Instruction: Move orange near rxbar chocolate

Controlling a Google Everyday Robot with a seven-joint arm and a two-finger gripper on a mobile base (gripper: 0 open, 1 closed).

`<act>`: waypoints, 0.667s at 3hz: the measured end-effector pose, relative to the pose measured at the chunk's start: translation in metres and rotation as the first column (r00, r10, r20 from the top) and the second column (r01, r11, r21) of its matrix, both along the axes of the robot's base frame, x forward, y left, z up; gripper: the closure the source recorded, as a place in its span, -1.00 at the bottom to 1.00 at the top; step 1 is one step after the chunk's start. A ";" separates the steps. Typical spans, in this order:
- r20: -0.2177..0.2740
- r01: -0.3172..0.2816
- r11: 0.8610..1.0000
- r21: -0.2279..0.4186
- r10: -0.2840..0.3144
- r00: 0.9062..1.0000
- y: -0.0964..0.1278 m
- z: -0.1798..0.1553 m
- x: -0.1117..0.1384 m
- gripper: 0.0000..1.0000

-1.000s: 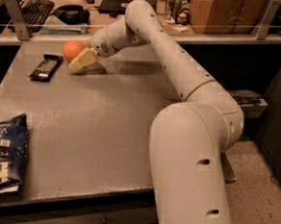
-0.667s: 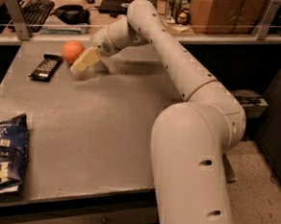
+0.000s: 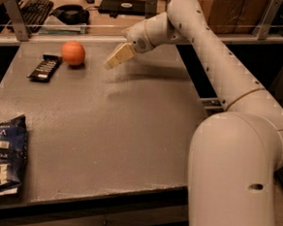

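Observation:
The orange (image 3: 73,53) rests on the grey table (image 3: 111,132) at the far left, just right of the rxbar chocolate (image 3: 44,68), a flat black bar lying beside it with a small gap between them. My gripper (image 3: 114,60) hangs over the table to the right of the orange, clear of it and holding nothing. Its pale fingers (image 3: 120,54) point down and left.
A dark blue chip bag (image 3: 2,156) lies at the table's near left edge. A metal rail (image 3: 137,32) runs along the far edge, with a keyboard (image 3: 32,5) and desk items behind it. My white arm (image 3: 216,81) spans the right side.
My gripper has drawn away to the right and up from the orange, which now sits free on the table beside the black bar.

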State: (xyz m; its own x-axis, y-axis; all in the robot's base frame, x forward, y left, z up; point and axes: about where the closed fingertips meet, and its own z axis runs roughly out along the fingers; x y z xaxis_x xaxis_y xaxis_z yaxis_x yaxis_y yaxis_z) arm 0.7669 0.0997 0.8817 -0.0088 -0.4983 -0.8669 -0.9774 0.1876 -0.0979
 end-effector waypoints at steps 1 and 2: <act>0.033 0.064 0.998 0.026 -0.064 0.997 -0.067 0.024 -0.010 -1.00; 0.033 0.087 0.996 0.027 -0.087 0.996 -0.085 0.024 -0.010 -1.00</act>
